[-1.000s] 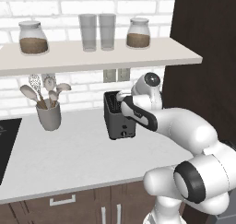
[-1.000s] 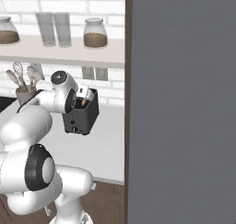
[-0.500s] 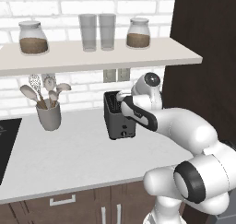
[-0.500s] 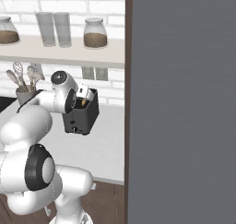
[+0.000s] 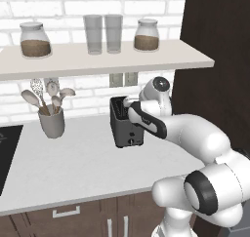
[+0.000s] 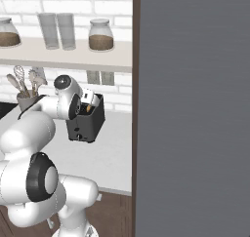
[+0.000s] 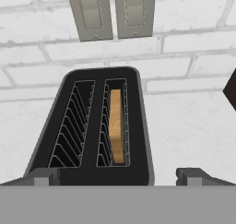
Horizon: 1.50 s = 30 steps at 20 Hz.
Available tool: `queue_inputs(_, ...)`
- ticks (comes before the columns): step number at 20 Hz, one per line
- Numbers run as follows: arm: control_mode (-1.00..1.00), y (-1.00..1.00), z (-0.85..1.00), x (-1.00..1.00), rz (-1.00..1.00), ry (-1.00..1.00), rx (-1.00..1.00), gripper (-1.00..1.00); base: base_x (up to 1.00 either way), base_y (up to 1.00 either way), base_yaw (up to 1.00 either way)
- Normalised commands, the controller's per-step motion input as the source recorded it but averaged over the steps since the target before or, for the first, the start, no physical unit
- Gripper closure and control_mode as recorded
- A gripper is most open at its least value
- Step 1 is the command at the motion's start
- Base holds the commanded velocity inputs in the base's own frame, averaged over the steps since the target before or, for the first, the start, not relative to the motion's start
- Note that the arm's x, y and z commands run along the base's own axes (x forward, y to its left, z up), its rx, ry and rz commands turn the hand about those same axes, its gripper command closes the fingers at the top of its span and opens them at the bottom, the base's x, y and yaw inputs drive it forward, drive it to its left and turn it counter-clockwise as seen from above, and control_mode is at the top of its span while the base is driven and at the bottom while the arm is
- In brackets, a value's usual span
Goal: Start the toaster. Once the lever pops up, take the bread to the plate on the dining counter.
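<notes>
The arm reaches forward, elbow bent, wrist tipped down; the gripper [image 7: 117, 174] hangs with jaws spread wide, holding nothing.

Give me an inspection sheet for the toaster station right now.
Surface: white worktop, dark wood drawers below.
Job's things: toaster upright by the brick wall; bread standing in one slot, the other slot empty.
Clutter: utensil cup apart from the toaster; two jars and two glasses on the shelf above.
Grippers: gripper open, above the toaster, holding nothing.
Cables: nothing seen; wall outlets behind the toaster.
Surroundings: dark tall cabinet beside the worktop.
</notes>
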Motion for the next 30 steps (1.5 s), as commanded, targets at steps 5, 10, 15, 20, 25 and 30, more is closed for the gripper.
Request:
queue_inputs(5,-1.0,0.0,0.0,0.0,0.0,0.0,0.0,-1.0,0.0,0.0,0.0)
queue_inputs(10,-1.0,0.0,0.0,0.0,0.0,0.0,0.0,-1.0,0.0,0.0,0.0)
queue_inputs(15,-1.0,0.0,0.0,0.0,0.0,0.0,0.0,-1.0,0.0,0.0,0.0)
queue_inputs(20,-1.0,0.0,0.0,0.0,0.0,0.0,0.0,-1.0,0.0,0.0,0.0)
queue_inputs(25,-1.0,0.0,0.0,0.0,0.0,0.0,0.0,-1.0,0.0,0.0,0.0)
queue_inputs(30,-1.0,0.0,0.0,0.0,0.0,0.0,0.0,-1.0,0.0,0.0,0.0)
